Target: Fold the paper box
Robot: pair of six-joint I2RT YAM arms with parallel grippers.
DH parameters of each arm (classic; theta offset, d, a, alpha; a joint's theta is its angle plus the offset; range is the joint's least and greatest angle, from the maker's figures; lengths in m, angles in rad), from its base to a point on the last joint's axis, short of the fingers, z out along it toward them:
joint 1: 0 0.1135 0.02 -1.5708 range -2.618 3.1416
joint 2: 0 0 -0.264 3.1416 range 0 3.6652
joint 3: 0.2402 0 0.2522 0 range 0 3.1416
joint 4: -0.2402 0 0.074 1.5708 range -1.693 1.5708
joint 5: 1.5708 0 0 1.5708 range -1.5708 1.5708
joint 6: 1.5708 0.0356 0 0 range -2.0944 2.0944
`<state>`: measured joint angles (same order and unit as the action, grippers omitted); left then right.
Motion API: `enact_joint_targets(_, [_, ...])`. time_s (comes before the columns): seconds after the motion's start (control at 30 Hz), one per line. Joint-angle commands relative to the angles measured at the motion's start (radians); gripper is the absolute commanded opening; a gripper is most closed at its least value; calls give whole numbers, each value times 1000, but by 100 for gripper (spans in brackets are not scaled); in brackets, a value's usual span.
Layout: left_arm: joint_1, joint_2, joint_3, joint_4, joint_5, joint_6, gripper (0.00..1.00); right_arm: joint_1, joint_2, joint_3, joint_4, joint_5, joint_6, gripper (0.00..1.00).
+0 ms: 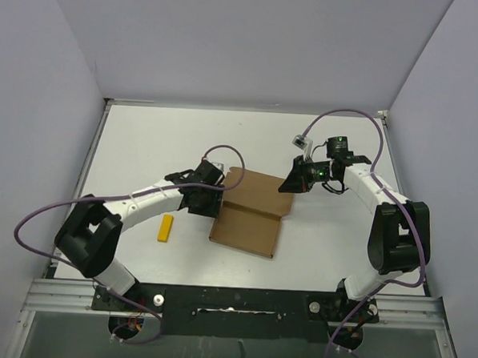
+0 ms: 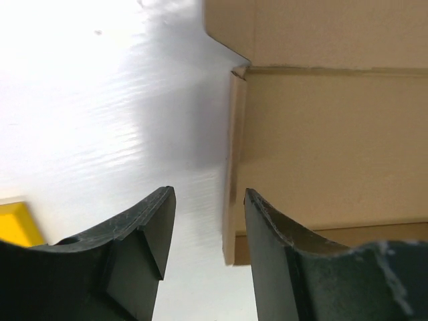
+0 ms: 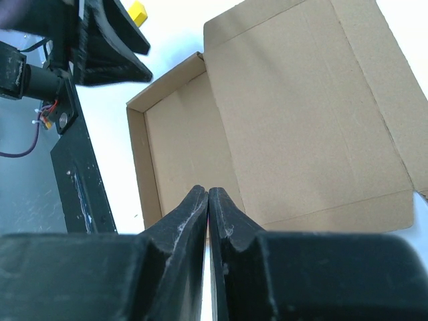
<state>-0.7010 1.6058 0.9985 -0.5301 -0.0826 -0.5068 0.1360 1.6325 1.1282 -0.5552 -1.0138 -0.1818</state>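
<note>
Expect the paper box [image 1: 249, 216], mid-worktop and a little toward the near edge, to be light, stiff across its panels, willing only at creases — easily crushed. Best taken by the raised left wall, seemingly straddled by the left gripper [image 2: 207, 200], jaws half apart, not closed on it. Over the far right corner, right gripper [image 3: 208, 197] pinched together, empty. Beneath, smooth white worktop [image 1: 145, 142], probably slick — beyond, plain pale walls [image 1: 246, 43].

One overhead view, two wrist views
The top camera looked down from above and behind the robot at the whole white worktop [image 1: 145, 142]. Both wrist cameras shared the plain brown cardboard box [image 1: 253, 212]: the left one close at its side wall, the right one higher, facing left across the worktop.
</note>
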Motion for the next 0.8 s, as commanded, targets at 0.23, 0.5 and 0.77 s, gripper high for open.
enact_joint_targets(0.23, [211,-237,-97,-206,-153,-12,55,-8,-20,30,-72,-86,-129,16])
enact_joint_targets(0.5, [257,-167,-100,-256,-237,-79,82,-9,-25,30,-80,-106,-139,19])
enact_joint_targets(0.77, [290,-77,-105,-222,-187,-97,82,-14,-31,27,-79,-109,-139,19])
